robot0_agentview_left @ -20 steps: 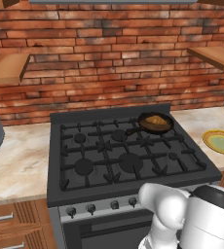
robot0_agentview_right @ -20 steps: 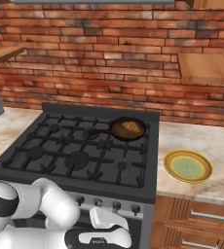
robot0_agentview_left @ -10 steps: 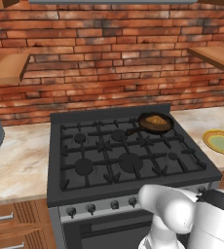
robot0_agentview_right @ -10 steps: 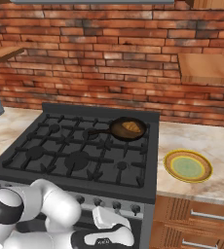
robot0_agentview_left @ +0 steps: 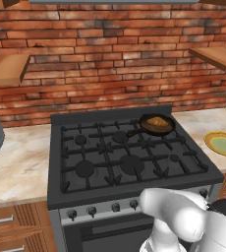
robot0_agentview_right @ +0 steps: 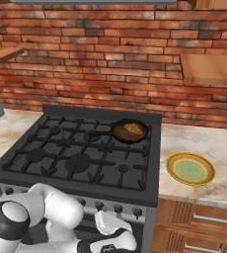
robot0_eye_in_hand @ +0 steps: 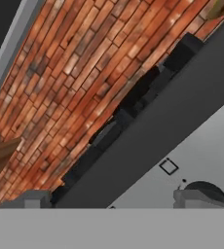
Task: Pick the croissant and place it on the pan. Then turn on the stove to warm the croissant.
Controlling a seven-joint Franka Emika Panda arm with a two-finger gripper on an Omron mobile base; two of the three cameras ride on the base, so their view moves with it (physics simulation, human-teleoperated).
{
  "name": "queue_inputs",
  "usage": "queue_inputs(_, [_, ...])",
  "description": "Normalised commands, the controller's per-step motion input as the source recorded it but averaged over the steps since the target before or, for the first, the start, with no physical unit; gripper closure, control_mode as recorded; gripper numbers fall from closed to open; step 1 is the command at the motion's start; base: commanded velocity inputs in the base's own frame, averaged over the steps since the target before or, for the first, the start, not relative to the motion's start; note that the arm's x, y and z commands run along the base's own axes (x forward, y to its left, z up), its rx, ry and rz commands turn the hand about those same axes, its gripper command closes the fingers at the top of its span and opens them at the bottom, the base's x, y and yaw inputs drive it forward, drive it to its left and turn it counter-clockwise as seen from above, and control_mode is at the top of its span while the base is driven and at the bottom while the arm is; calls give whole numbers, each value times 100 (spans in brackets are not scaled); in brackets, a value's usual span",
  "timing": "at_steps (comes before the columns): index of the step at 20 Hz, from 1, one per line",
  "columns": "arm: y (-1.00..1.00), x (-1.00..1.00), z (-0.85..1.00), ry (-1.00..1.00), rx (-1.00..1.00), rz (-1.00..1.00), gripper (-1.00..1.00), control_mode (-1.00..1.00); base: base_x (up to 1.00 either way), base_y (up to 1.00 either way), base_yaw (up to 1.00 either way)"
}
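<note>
Brick-backed, the stove (robot0_agentview_left: 129, 162) carries the pan (robot0_agentview_left: 156, 124) at its rear right with the croissant (robot0_agentview_left: 157, 121) inside, while we hold our gripper (robot0_eye_in_hand: 111, 200), jaws wide and empty, low before its front, a knob (robot0_eye_in_hand: 201, 192) just ahead.

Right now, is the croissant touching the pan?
Touching. In the right base view the croissant lies inside the pan on its brown floor, with no gap under it; the left base view shows the same.
</note>
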Motion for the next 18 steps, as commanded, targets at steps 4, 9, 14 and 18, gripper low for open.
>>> queue_inputs(4, [-4,9,-14,0,0,0,-100,-100,0,0,0])
queue_inputs(9, [0,11,-15,0,0,-1,-100,-100,0,0,0])
queue_inputs(14, [0,12,-15,0,0,-2,-100,-100,0,0,0])
queue_inputs(18, [-3,8,-14,0,0,-3,-100,-100,0,0,0])
